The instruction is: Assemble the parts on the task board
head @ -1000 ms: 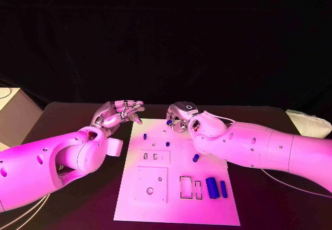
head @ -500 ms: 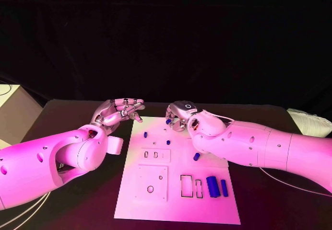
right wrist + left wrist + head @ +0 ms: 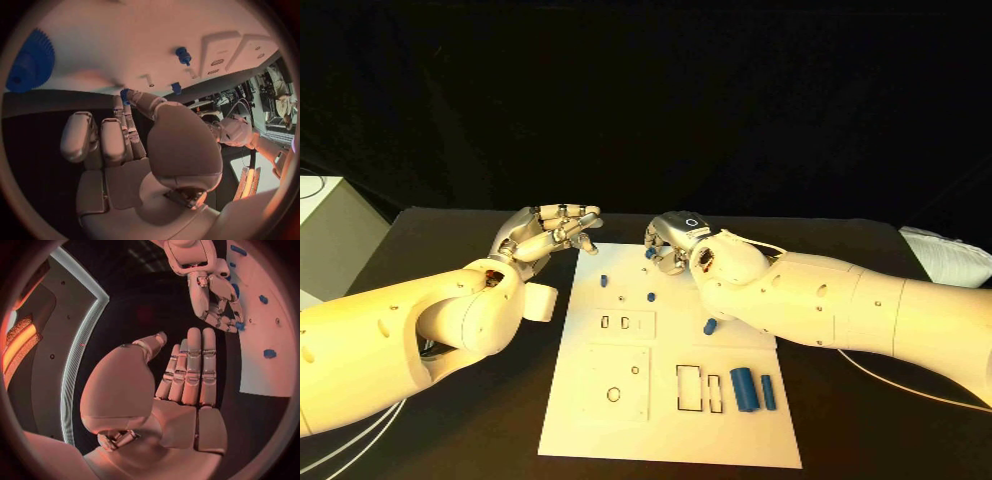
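Blue parts lay scattered over the white board (image 3: 678, 420) in the middle of the black worktop (image 3: 459, 430). My right hand (image 3: 678, 243) hung over the board's far edge, its fingers (image 3: 133, 95) opening around a small blue part (image 3: 651, 254) at their tips; from the right wrist I saw that part (image 3: 124, 95) resting on the board (image 3: 125, 45). My left hand (image 3: 548, 232) sat off the board's far left corner, over the dark worktop, holding nothing. From its wrist the fingers (image 3: 194, 365) stood straight and side by side, the thumb a little apart.

On the board, two small pegs (image 3: 604, 282) and (image 3: 652, 297) stood near the far end, and another blue piece (image 3: 711, 326) lay just beside my right forearm. Nearer to me, a thick cylinder (image 3: 744, 389) and a thinner one (image 3: 767, 391) lay side by side, right of two rectangular slots (image 3: 688, 389). A blue gear (image 3: 30, 62) showed at the edge of the right wrist view.
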Robot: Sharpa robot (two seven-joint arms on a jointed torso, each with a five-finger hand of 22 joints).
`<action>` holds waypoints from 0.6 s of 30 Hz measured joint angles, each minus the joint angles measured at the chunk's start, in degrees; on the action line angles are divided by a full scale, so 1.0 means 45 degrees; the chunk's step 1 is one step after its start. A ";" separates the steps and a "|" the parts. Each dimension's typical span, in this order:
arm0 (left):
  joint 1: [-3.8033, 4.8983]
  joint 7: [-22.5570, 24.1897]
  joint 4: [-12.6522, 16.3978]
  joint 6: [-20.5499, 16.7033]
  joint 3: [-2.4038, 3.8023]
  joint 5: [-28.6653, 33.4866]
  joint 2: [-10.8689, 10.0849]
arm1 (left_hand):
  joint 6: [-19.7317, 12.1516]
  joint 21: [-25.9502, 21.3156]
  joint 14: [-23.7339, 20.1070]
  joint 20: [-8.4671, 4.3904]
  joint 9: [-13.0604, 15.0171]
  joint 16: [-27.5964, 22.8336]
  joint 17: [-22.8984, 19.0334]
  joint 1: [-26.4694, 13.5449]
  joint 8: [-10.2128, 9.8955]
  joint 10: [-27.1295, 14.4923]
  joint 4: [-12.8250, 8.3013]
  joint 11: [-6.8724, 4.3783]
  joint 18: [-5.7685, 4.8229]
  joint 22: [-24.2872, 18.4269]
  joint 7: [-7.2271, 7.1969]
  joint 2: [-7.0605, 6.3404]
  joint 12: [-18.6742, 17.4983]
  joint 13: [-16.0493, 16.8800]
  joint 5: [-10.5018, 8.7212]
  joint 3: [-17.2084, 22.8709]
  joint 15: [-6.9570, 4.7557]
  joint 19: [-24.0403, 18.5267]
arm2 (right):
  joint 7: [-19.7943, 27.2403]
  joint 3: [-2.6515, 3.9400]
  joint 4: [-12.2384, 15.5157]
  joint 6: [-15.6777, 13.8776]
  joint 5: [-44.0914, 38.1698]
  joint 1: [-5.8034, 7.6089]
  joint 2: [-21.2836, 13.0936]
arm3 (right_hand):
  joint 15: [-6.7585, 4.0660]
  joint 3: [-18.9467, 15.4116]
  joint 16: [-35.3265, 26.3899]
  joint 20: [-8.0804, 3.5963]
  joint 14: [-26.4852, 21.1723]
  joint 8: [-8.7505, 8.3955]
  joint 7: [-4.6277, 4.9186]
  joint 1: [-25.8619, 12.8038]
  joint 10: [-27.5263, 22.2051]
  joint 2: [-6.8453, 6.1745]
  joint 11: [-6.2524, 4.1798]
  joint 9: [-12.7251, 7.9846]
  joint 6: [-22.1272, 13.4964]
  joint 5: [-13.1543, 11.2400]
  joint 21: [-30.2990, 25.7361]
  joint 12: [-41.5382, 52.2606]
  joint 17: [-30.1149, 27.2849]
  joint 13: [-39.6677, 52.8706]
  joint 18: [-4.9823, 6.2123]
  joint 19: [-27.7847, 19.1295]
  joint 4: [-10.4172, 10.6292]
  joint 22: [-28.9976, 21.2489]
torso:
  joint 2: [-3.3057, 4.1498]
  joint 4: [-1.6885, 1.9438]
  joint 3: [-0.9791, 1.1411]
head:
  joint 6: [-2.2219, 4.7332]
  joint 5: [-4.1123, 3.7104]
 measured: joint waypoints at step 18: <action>0.0014 -0.0016 -0.0026 -0.0001 0.0000 0.0002 -0.0090 | 0.0000 0.0093 0.0001 -0.0003 0.0012 0.0074 0.0033 0.0000 0.0000 0.0000 -0.0036 0.0000 0.0001 0.0051 0.0000 0.0000 0.0000 -0.0001 0.0000 0.0036 0.0001 -0.0135 | 0.0204 0.0003 0.1096 -0.0067 0.0143 0.0118 -0.1102 | 0.0152 -0.0938 -0.0718 0.0139 -0.0259 -0.0633 0.0088 -0.0101 -0.1437 -0.0675 0.0191 -0.0169 -0.0923 -0.0098 -0.1660 0.0057 -0.1442 -0.0421 0.0205 -0.0725 0.0081 -0.1974 | -0.0007 -0.0038 0.0026 | -0.0002 0.0033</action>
